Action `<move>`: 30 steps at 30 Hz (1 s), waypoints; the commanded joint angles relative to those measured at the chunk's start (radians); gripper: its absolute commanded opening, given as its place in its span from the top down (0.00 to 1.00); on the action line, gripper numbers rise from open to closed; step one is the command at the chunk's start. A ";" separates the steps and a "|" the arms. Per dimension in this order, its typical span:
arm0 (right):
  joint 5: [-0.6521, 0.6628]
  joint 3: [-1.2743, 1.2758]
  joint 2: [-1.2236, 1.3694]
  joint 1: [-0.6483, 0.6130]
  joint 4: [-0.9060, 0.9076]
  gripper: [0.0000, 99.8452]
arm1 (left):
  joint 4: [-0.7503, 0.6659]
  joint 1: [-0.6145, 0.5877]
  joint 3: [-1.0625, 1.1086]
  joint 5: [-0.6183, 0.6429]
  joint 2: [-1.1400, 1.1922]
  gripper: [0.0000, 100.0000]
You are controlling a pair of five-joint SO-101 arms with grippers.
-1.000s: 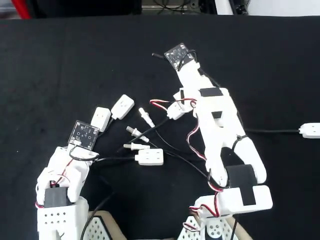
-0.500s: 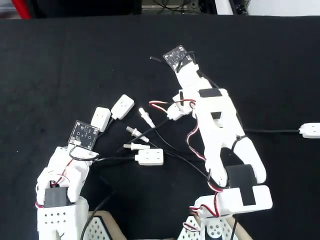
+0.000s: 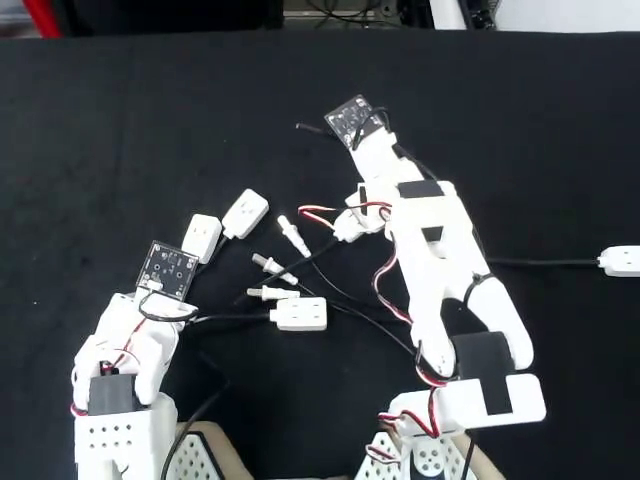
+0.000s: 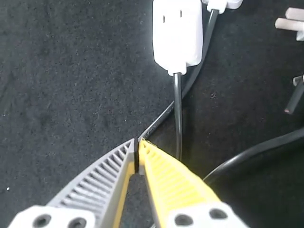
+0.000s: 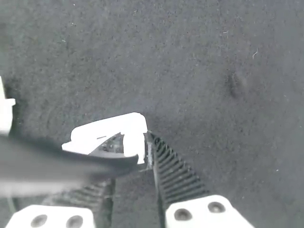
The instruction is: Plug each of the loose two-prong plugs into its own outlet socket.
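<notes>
The right gripper [image 5: 135, 156] is seen far out over the black table [image 3: 120, 120]. A white plug [image 5: 107, 130] is seen at its tips, the jaws shut, and a black cord [image 5: 57, 164] is draped across in front.

From that claw every socket is found back toward the robot. A pair of sockets [image 3: 245, 213] is placed off to its left, a single socket [image 3: 300, 313] nearer the bases, and a fourth socket [image 3: 622, 260] well apart at the right edge. Three loose plugs [image 3: 272, 266] are spread between the pair and the single one, with their prongs pointed toward the pair.

The left gripper [image 4: 137, 148] is judged the nearer claw to that pair. The near socket [image 4: 176, 35] is lined up straight ahead of it, long axis in line with the claw and two slots showing, and its cord is led back past the tips. The left jaws are closed tip to tip. A thin black wire is met right there, but whether it is nipped cannot be told.
</notes>
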 commanded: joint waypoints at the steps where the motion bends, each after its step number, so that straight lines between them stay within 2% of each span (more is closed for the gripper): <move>1: 0.026 0.010 0.038 -0.008 0.002 0.99 | -0.025 -0.008 0.019 -0.012 -0.003 0.97; 10: 0.060 -0.056 0.116 -0.006 0.051 0.99 | -0.029 -0.007 0.019 -0.012 -0.003 0.97; 24: 0.098 0.021 0.119 0.058 0.018 0.99 | -0.029 -0.007 0.019 -0.012 -0.003 0.97; 30: 0.100 0.044 0.111 0.101 0.078 0.99 | -0.029 -0.005 0.019 -0.012 -0.003 0.97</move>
